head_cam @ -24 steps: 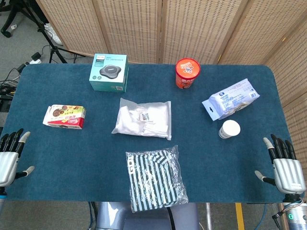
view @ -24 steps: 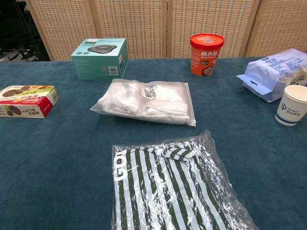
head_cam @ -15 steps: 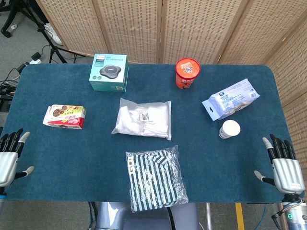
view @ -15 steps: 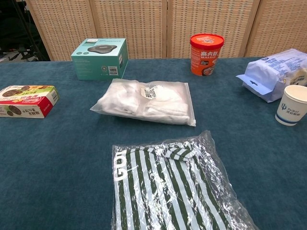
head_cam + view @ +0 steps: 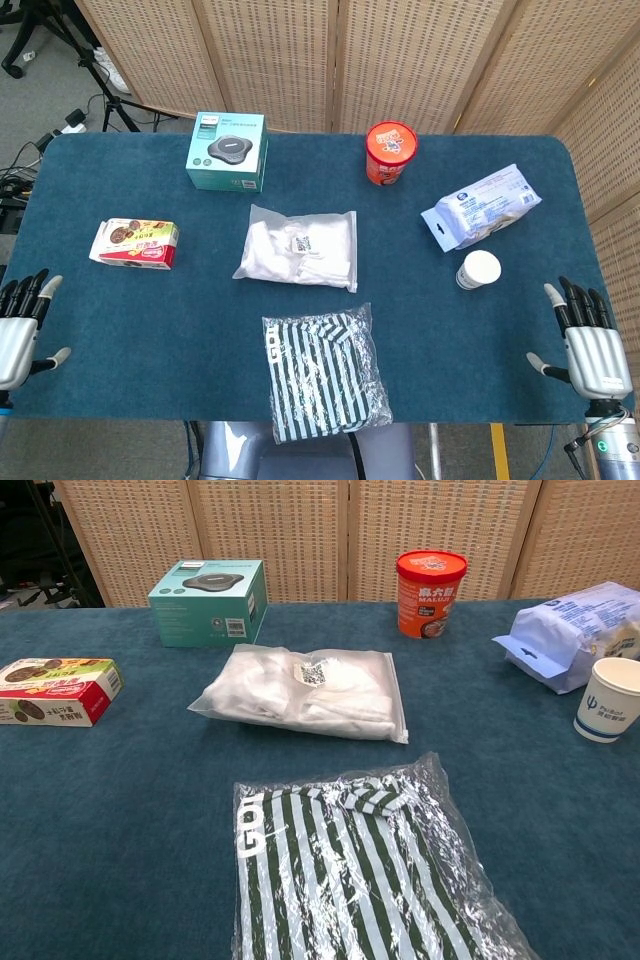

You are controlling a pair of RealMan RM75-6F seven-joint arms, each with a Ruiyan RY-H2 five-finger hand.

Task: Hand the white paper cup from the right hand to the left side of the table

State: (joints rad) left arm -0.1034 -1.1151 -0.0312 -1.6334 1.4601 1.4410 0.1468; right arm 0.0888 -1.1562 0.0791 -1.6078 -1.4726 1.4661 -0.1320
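The white paper cup [image 5: 478, 270] stands upright on the right side of the blue table [image 5: 200, 320], just below a white and blue bag; the chest view shows the cup [image 5: 609, 699] at its right edge. My right hand [image 5: 587, 342] hovers at the table's near right corner, fingers spread and empty, well to the right of and nearer than the cup. At the near left edge my left hand [image 5: 20, 330] is also open and empty. Neither hand appears in the chest view.
A striped garment in plastic [image 5: 325, 372] lies at the front centre, a white bagged garment [image 5: 300, 247] behind it. A red snack box [image 5: 136, 243] sits left, a teal box [image 5: 229, 151] back left, a red noodle tub [image 5: 390, 152] at the back, a white and blue bag [image 5: 480, 206] right.
My right hand has shifted slightly left along the table's near right corner. Everything else is still.
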